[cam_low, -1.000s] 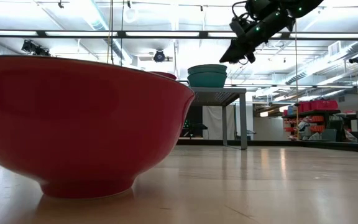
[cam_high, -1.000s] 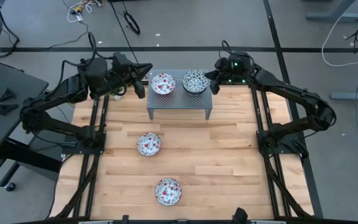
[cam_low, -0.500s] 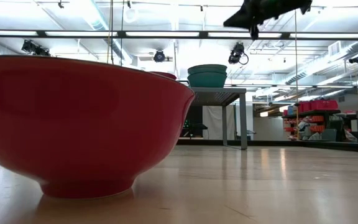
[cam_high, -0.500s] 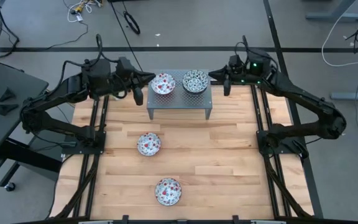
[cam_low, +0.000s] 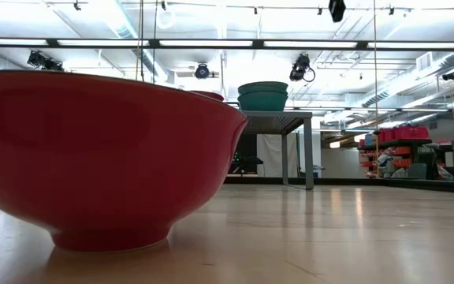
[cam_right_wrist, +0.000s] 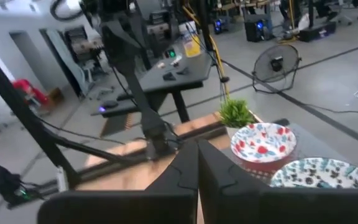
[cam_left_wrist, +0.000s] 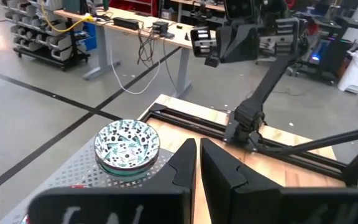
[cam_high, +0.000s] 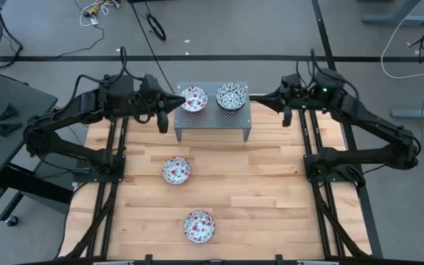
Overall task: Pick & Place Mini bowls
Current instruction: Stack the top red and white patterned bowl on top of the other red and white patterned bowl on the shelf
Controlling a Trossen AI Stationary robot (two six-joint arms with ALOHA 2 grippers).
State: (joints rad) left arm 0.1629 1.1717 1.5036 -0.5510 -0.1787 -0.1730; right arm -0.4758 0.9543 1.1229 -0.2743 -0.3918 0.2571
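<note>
Stand: the grey stand [cam_high: 212,118] is sitting at the table's [cam_high: 271,191] far edge, carrying two stacks of bowls side by side.
Red stack: the red stack [cam_high: 193,99] is resting on the stand's left half, with the left gripper [cam_high: 180,98] hanging well above and to the left of it, fingers closed on nothing.
Teal stack: the teal stack [cam_high: 231,96] is occupying the stand's right half; the right gripper [cam_high: 254,97] is hovering just off the stand's right edge, fingers shut and empty.
Loose bowls: one red bowl [cam_high: 176,170] is lying on the table just in front of the stand, and a second red bowl [cam_high: 199,226] is lying well in front of the stand, filling the low view's left side.
Around: a small green plant [cam_right_wrist: 235,112] is showing beyond the stand, a fan [cam_right_wrist: 276,64] farther out.
</note>
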